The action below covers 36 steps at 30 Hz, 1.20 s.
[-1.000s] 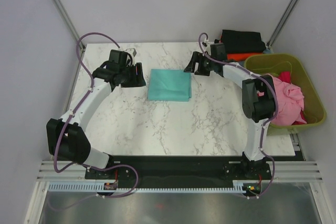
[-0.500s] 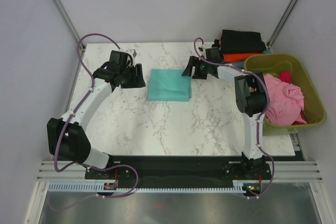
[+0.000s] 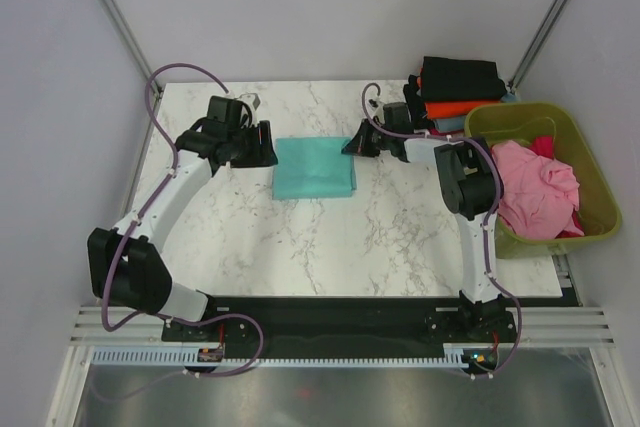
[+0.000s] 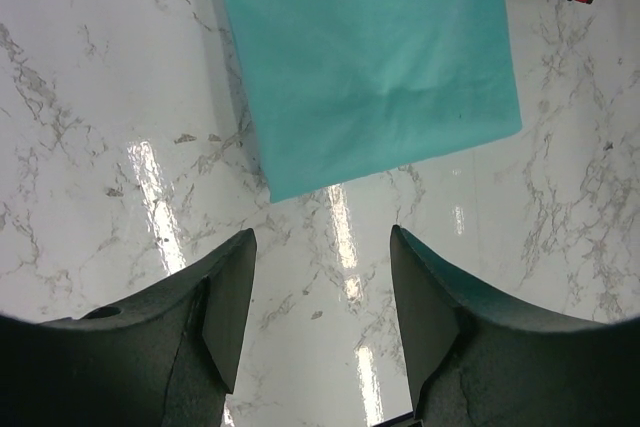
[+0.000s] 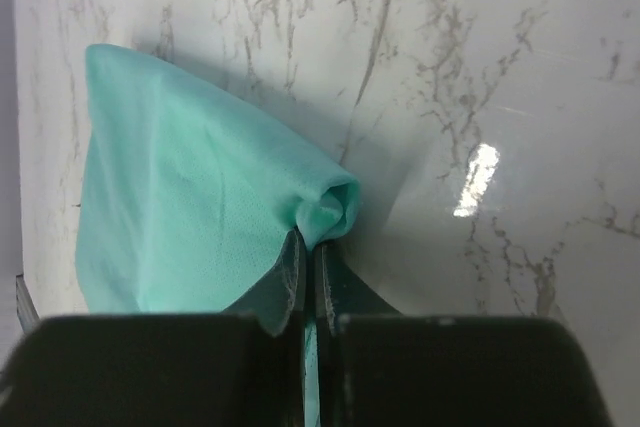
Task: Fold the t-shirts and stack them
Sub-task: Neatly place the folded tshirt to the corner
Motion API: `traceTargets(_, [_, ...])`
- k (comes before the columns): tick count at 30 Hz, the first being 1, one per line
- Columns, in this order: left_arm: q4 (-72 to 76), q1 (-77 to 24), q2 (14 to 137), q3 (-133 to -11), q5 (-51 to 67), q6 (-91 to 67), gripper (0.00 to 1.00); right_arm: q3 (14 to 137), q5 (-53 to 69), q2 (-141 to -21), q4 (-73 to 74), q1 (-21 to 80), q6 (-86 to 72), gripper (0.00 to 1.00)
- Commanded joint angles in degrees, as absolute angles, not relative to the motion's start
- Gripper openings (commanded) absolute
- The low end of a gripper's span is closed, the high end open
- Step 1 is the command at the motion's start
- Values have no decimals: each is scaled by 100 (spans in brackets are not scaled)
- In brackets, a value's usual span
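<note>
A folded teal t-shirt (image 3: 314, 168) lies flat near the middle of the marble table (image 3: 300, 247). My right gripper (image 3: 352, 143) is shut on its far right corner, and the right wrist view shows teal cloth (image 5: 200, 207) bunched between the closed fingers (image 5: 285, 272). My left gripper (image 3: 268, 144) is at the shirt's left edge, just off the cloth. In the left wrist view its fingers (image 4: 225, 297) stand open over bare marble, with the teal t-shirt (image 4: 370, 57) ahead of them. Folded black and orange t-shirts (image 3: 458, 87) are stacked at the back right.
An olive-green plastic tub (image 3: 580, 177) at the right edge holds crumpled pink and red cloth (image 3: 535, 187). Grey walls enclose the table on three sides. The arm bases stand on a black rail (image 3: 330, 319) at the near edge.
My right gripper moved left onto the teal shirt's far right corner and shut on it. The shirt slid slightly left. The left gripper kept its place.
</note>
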State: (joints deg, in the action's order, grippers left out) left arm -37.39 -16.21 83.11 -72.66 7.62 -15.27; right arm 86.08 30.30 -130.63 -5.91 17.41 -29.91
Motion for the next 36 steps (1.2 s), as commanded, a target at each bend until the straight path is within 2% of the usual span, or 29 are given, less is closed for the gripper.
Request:
traceTargets(1, [-3603, -1652, 8043, -7216, 861, -1353, 64, 8139, 3802, -13333, -1629, 1776, -3374, 0])
traceTargets(4, [-3621, -1740, 7649, -7050, 957, -1423, 63, 7989, 4235, -13097, -2135, 1723, -3691, 0])
traceTargets(6, [-3621, -1758, 7306, -6699, 975, -1564, 63, 8094, 4245, -12860, -1961, 1653, -3587, 0])
traceTargets(13, [-3779, -1758, 5276, -5319, 1002, -2047, 63, 9438, 3517, -11928, 725, 1337, -1963, 0])
traceTargets(16, [-3779, -1758, 4188, -4748, 1221, -2223, 63, 9860, 3139, -11691, 1281, 1152, -1531, 0])
traceTargets(21, [-3771, -1749, 3071, -4386, 1239, -2513, 64, 10615, 2866, -11444, 1915, 844, -925, 0])
traceTargets(28, [-3656, -1732, 2216, -4201, 607, -2496, 65, 11872, 2531, -11408, 2986, 414, -45, 0])
traceTargets(36, [-3665, -1696, 2312, -4210, 712, -2496, 64, 13375, 2918, -11636, 3357, -184, 18, 0])
